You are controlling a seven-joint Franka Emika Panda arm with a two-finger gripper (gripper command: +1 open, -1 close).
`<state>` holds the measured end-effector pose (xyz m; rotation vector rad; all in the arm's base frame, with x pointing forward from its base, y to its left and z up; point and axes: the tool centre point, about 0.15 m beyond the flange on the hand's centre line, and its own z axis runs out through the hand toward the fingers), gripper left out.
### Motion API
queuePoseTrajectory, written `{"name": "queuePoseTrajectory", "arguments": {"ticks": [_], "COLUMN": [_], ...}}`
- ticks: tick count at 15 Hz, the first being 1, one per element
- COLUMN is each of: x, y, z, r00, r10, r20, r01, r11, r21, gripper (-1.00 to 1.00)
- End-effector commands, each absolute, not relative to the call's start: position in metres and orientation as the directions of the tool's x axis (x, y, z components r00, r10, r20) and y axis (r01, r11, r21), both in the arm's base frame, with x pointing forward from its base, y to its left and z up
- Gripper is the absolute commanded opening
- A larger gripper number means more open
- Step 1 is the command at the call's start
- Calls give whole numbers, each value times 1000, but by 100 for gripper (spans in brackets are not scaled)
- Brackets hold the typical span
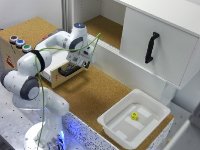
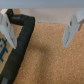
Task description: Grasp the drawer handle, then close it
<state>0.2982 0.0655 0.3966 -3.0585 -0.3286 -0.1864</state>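
- The white Franka arm bends over the cork-topped table, its gripper hanging just above the short black bar drawer handle.
- In the wrist view the pale fingers are spread wide, with the drawer handle beside one of them and nothing pinched.
- The small drawer with tan wooden front stands pulled out; the arm hides its inside.
- The wide white plastic tub, well apart from the drawer, holds a small yellow object, too blurred to identify.
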Motion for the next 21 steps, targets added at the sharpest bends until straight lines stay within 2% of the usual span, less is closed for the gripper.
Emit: {"name": "queuePoseTrajectory", "arguments": {"ticks": [1,6,13,14,21], "x": [281,307,326,325,322], "y": [93,105,116,116,119], "z": [379,370,347,343,323], "r00": [966,962,970,971,982], "r10": [194,189,187,185,135], "r20": [173,196,155,150,133], "r01": [205,203,199,196,143], "r11": [-977,-978,-978,-978,-988], "r21": [-51,-54,-66,-66,-53], "gripper": [100,100,100,-100,-100]}}
